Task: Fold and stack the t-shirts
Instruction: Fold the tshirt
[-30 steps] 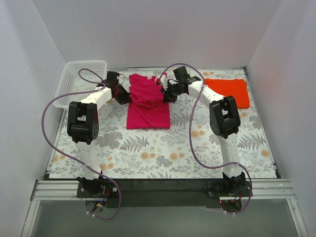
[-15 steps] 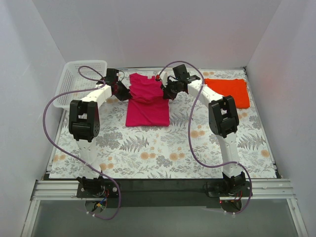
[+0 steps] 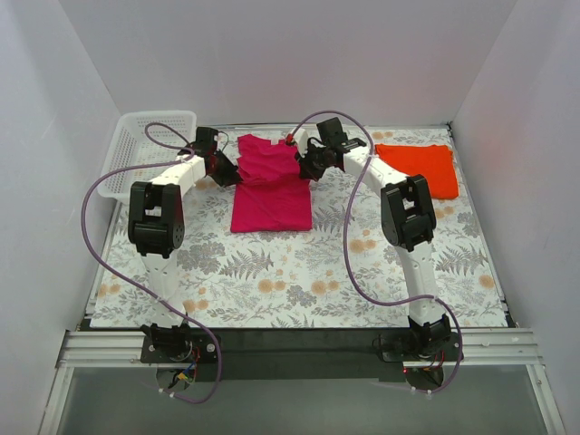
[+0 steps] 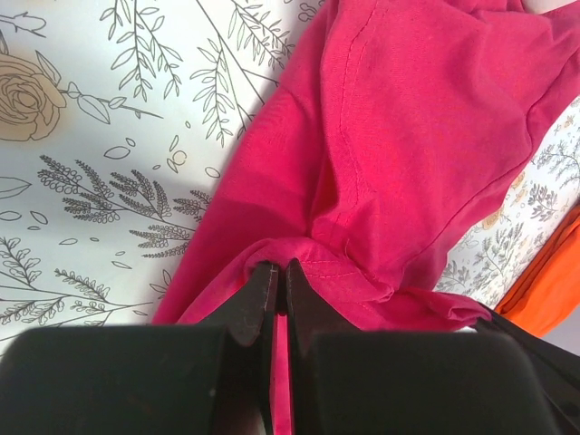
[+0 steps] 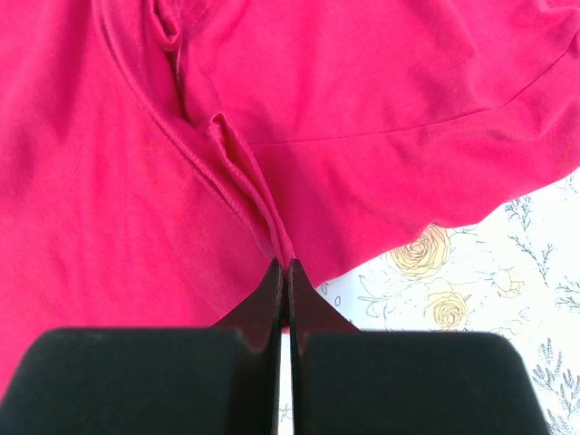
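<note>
The magenta-pink t-shirt [image 3: 270, 181] lies in the middle of the far half of the table, its near part lifted and doubled over. My left gripper [image 3: 230, 172] is shut on its left edge; in the left wrist view [image 4: 282, 265] the cloth [image 4: 408, 136] bunches round the closed tips. At the shirt's right edge my right gripper [image 3: 305, 169] is shut on a pinched fold [image 5: 284, 263] of the cloth [image 5: 362, 91]. The orange-red t-shirt [image 3: 420, 167] lies folded flat at the far right, and a strip of it [image 4: 544, 290] shows in the left wrist view.
A white lattice basket [image 3: 145, 149] stands at the far left corner. A floral cloth [image 3: 299, 272] covers the table. White walls close in the back and both sides. Purple cables arch over both arms.
Both grippers have carried the pink shirt's held edges farther toward the back wall, and the near hem has drawn back with them. The orange-red shirt has not moved.
</note>
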{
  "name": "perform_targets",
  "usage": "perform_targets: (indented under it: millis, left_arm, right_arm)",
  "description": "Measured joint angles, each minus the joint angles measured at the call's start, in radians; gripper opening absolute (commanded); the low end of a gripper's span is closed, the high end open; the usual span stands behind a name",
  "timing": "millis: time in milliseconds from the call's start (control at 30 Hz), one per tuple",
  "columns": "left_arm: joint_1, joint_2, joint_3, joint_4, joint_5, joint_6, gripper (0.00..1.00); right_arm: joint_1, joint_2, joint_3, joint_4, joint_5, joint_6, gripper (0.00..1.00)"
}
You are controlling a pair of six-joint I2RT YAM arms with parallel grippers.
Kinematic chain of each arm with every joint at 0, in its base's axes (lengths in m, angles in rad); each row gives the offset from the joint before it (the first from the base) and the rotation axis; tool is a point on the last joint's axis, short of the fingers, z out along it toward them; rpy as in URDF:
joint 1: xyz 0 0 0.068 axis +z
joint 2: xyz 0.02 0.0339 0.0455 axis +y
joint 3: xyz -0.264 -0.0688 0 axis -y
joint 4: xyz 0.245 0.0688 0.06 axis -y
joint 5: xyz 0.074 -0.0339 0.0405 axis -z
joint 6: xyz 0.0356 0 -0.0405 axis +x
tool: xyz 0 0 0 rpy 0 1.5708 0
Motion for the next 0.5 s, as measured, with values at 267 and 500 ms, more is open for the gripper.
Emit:
perform_targets:
  millis: [267,500]
  left_arm:
    - [0.0,0.012,0.008,0.0,0.0,0.004,0.25]
    - [0.004,0.009,0.019,0.011,-0.005,0.002,0.47]
  right_arm:
    - [0.0,0.016,0.028,0.016,0.034,0.045,0.25]
    - [0.0,0.017,0.028,0.093,0.163,0.14,0.43]
